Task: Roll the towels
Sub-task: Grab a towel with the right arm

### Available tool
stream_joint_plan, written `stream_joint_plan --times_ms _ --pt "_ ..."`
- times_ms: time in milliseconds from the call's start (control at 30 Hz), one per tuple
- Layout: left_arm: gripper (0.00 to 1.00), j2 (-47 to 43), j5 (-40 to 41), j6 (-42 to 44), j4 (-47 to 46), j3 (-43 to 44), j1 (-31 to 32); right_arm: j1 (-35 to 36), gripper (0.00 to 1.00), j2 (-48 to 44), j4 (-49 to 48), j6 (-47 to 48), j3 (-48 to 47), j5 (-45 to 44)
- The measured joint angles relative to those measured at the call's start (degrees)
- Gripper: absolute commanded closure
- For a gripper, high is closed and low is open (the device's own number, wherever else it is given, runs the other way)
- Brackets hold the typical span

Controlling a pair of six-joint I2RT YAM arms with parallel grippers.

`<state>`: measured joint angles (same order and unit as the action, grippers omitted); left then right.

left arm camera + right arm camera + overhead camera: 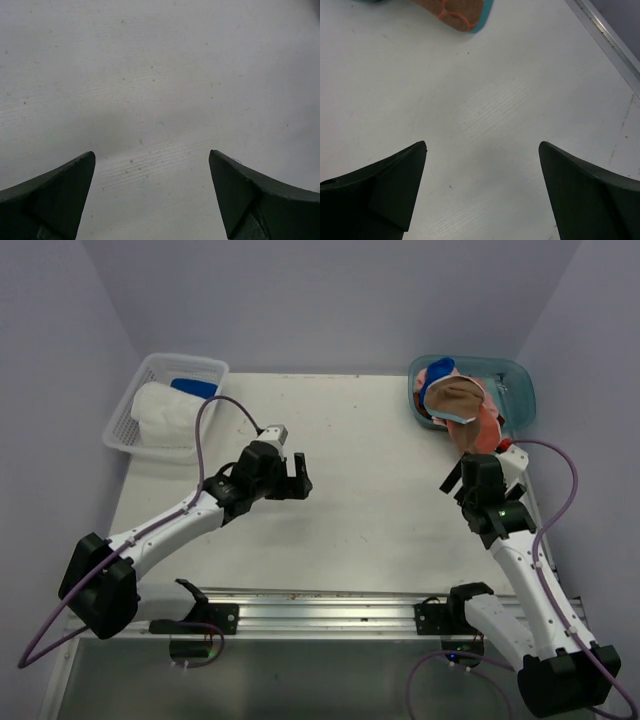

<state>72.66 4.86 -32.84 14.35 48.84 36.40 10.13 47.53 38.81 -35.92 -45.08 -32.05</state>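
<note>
Left pincer [151, 152] and right pincer [482, 143] both gape wide, gripping nothing, above the worktop [380, 500]. The towels [460, 405] lie heaped in the teal tub [522, 390] at the far right corner.

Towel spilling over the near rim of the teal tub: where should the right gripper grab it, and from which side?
Pinch the free lobe of the overhanging towel, outside the teal tub, coming from the near side with the open right gripper. That lobe hangs clear of the rim and the pile, just ahead of the gripper, so it likely lifts out alone.
</note>
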Motion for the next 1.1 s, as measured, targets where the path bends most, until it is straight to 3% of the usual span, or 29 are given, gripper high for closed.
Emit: stream_joint_plan --times_ms 400,633,867,1100 --pt "0.01 4.3 -2.6 -0.6 0.1 0.9 0.0 -0.3 0.05 2.1 -0.8 4.6 0.0 1.7" --pt "0.00 4.2 1.6 2.5 3.8 3.8 0.0 -9.9 0.10 10.7 -5.0 4.9 -3.2 9.7" --pt "0.00 -0.2 7.0 5.8 7.8 6.2 0.0 -18.1 0.03 24.3 -10.6 3.3 -14.4 15.2" --pt "0.00 -5.7 12.2 7.5 10.4 6.2 0.0 -19.5 0.01 38.9 -13.5 3.3 -29.0 18.6"
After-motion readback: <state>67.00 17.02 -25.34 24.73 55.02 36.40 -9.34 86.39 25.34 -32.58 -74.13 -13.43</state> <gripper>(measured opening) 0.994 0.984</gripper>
